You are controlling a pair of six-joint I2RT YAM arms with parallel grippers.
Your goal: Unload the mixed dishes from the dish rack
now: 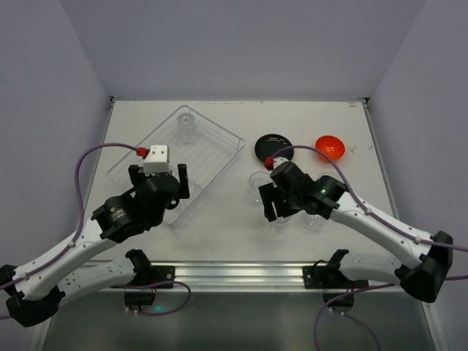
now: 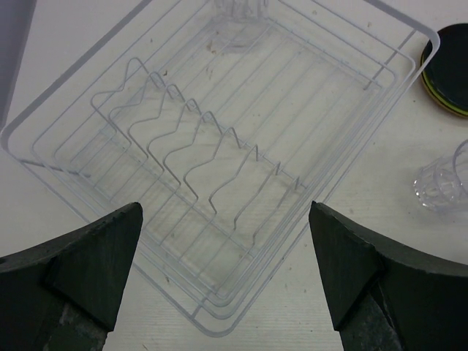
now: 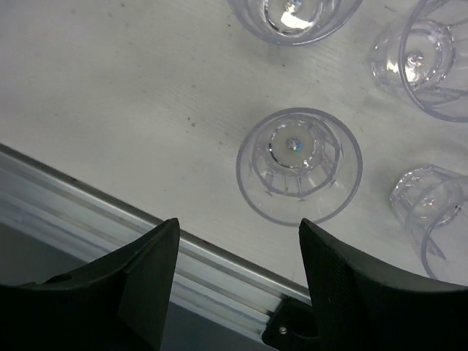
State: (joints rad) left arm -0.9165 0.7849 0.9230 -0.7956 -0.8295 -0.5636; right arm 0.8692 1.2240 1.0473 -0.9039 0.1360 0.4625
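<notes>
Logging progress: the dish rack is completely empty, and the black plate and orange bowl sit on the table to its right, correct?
Not empty: the top view shows one clear cup inside the dish rack at its far end. The black plate and orange bowl sit on the table to its right.

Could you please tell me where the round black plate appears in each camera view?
Top external: the round black plate sits right of centre, just right of the silvery wire dish rack.
Left wrist: at the upper right edge, partly cut off, past the rack's corner.
Right wrist: not in it.
Shared landmark: the rack, in the top and left wrist views.
</notes>
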